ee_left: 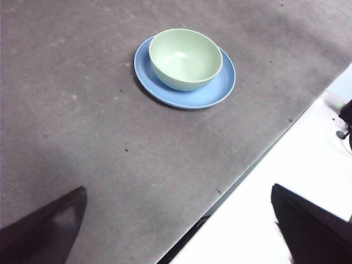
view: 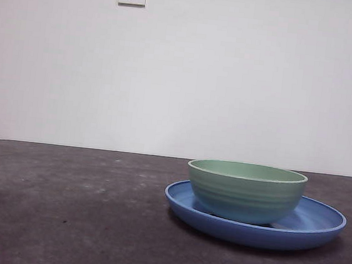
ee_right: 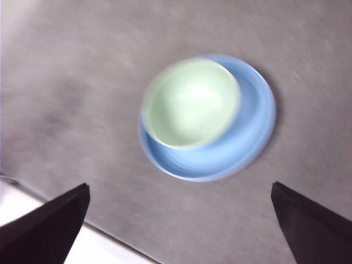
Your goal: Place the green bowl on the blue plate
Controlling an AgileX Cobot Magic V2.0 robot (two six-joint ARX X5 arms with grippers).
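The green bowl point(view: 245, 191) sits upright inside the blue plate point(view: 317, 226), off-centre toward one rim, on the dark table point(view: 61, 208). The placing step looks done. The left gripper point(ee_left: 176, 231) and right gripper point(ee_right: 179, 231) hang high with jaws spread wide, empty; the right one is moving in toward the bowl and plate.

Green bowl point(view: 245, 191) upright on blue plate point(view: 317, 226)

The front view sits low at the surface point(view: 59, 220), looking level toward the wall, near the green bowl point(view: 245, 190) and blue plate point(view: 317, 226). Both wrist views look down from well above, sharing these; the right one is blurred.
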